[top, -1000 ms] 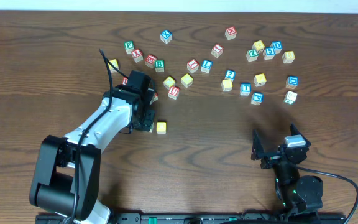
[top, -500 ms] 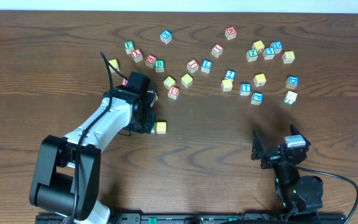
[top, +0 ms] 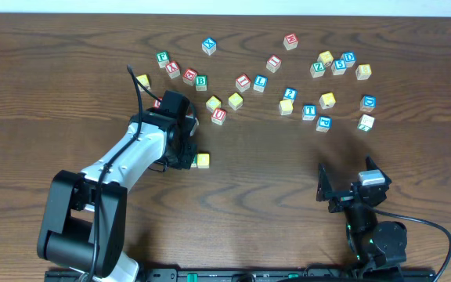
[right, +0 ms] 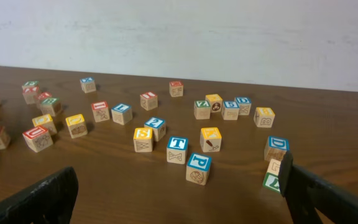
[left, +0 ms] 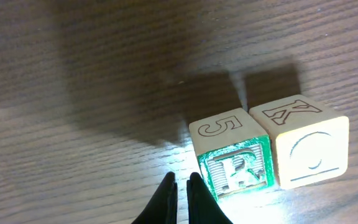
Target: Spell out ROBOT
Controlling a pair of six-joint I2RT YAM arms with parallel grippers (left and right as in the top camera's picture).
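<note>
Nearest the left wrist camera, the left jaws are seen brought almost together, only a slit showing between the dark fingertips, and nothing is held in them. Just to the right of those tips the green R block is set on the bench, its R face turned toward the camera and a 5 on top. Touching its far right side is the second block, with a K on top and what is read as an O on the front. The first two letters are therefore judged to be laid.

A B is needed next. The green B block lies farther out, toward the far edge of the bench and slightly right of the left jaws, with a red U block near the path. It is far closer to the left arm. The right jaws are held wide apart and empty at the near edge, and the blue T block lies ahead of them.
</note>
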